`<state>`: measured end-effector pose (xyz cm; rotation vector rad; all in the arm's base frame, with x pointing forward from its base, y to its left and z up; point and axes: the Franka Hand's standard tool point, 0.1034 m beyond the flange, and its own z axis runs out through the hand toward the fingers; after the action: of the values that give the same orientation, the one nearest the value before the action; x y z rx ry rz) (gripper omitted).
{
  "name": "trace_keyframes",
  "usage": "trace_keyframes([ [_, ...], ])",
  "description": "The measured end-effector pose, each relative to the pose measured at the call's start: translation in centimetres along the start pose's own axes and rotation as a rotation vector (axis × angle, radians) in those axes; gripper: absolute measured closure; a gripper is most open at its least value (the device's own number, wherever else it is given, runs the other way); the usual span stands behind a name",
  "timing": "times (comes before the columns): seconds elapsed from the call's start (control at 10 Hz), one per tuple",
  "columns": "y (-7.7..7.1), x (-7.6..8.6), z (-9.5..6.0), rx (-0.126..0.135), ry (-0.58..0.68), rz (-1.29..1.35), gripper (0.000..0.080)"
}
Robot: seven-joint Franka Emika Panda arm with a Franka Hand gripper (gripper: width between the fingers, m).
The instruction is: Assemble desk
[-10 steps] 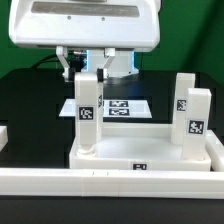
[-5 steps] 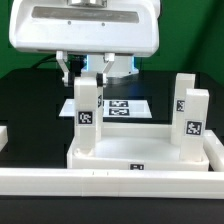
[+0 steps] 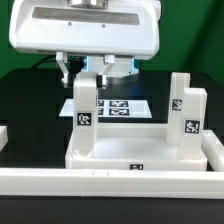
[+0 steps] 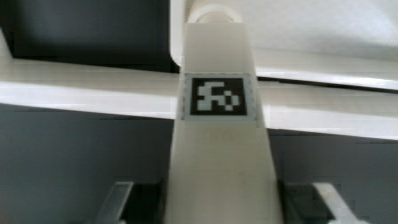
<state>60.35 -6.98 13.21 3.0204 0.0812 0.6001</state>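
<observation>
Black table is holding the tabletop (image 3: 140, 158); the gripper (image 3: 88, 72) is squeezing a hard, light, smooth leg (image 3: 85, 112) near its top, standing in a corner

One tabletop (image 3: 140, 160), four upright legs (image 3: 84, 112), one marker board (image 3: 120, 106).

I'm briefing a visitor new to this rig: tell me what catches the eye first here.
First, the hand closed on a white tagged leg that stands upright on the tabletop's corner at the exterior view's left. Two more tagged legs stand upright at the right. Behind, the marker board lies flat on the black table.
</observation>
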Motion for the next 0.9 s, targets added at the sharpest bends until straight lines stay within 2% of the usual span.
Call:
trace_keyframes([
  [0.2, 0.0, 0.0, 0.0, 0.000, 0.000, 0.000, 0.0507],
  [0.4, 0.0, 0.0, 0.0, 0.000, 0.000, 0.001, 0.0258],
  [0.5, 0.1, 0.0, 0.0, 0.000, 0.000, 0.001, 0.0258],
  [0.6, 0.1, 0.0, 0.0, 0.000, 0.000, 0.001, 0.0174],
  [0.9, 0.4, 0.7, -1.2, 0.018, -0.012, -0.002, 0.0155],
])
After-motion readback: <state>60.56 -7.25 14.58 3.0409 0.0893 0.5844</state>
